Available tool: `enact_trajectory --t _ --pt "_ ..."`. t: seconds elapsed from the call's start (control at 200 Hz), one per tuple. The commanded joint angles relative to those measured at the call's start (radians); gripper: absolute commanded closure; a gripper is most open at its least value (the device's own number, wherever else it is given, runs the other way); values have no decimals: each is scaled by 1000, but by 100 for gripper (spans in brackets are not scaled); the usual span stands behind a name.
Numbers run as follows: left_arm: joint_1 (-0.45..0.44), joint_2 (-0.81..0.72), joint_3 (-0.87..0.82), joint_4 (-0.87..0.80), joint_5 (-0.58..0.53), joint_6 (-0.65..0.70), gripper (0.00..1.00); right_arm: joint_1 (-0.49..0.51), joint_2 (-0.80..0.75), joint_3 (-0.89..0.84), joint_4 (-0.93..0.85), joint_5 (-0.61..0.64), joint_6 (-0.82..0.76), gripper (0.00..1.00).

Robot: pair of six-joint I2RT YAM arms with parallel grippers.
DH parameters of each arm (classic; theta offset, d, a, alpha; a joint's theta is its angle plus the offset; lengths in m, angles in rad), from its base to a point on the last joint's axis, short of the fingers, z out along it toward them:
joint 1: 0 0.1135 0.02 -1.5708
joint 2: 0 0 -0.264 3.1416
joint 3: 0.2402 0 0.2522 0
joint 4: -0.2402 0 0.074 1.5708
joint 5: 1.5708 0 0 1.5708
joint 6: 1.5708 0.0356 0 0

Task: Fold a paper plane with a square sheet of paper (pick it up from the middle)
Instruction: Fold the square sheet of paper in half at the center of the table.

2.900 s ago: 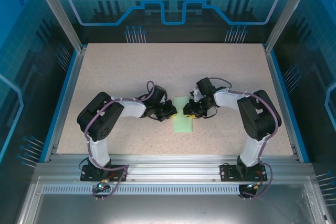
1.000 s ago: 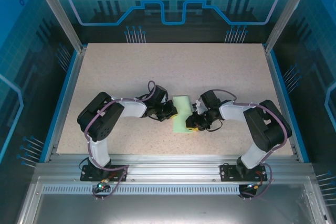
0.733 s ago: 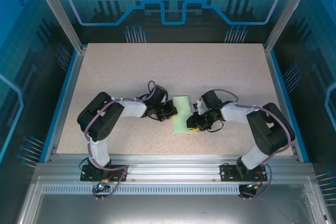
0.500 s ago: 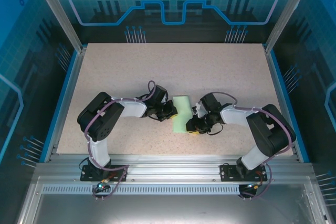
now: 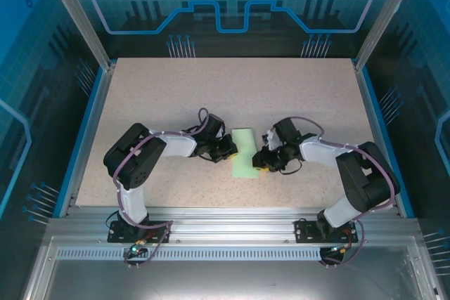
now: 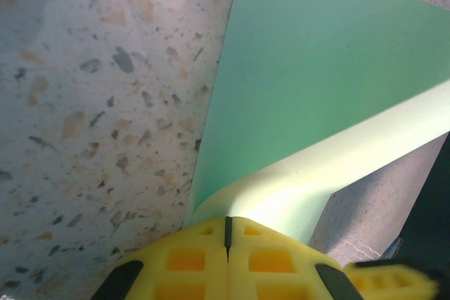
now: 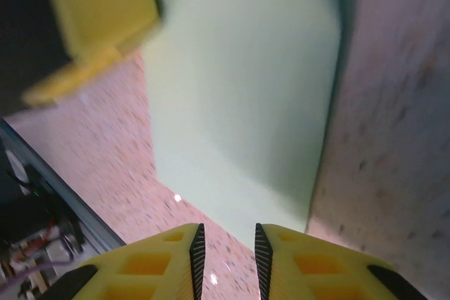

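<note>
Left hand (image 5: 227, 147) clamps 9 o'clock edge of paper sheet (image 5: 245, 154); right hand (image 5: 261, 161), narrowly parted, empty, at 3 o'clock. Likely mid-fold; next: press crease flat.

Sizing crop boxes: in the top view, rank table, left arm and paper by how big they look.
Largest to smallest:
1. table
2. left arm
3. paper, clearly the smallest

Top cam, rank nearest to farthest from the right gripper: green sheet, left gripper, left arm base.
1. green sheet: right beside the right gripper, on its left.
2. left gripper: across the sheet, at its left edge.
3. left arm base: at the near edge, far left, clearly farthest.
</note>
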Motion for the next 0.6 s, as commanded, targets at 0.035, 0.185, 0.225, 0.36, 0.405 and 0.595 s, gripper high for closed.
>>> enact_trajectory --t 0.035,0.185,0.225,0.36,0.405,0.595 --pt "-10 39 1 -95 -9 21 100 -47 33 96 11 -36 -13 72" --pt "-10 46 1 -93 -6 21 100 -50 124 144 32 -63 -19 71" --pt "-9 46 0 -93 -5 21 100 -51 149 143 37 -59 -19 71" --pt "-9 45 1 -96 -5 19 100 -53 209 188 19 -7 -36 71" --pt "-9 45 0 -95 -5 19 100 -56 222 187 15 10 -40 71" --pt "-10 46 2 -101 -6 22 100 -55 261 199 -39 48 -53 70"
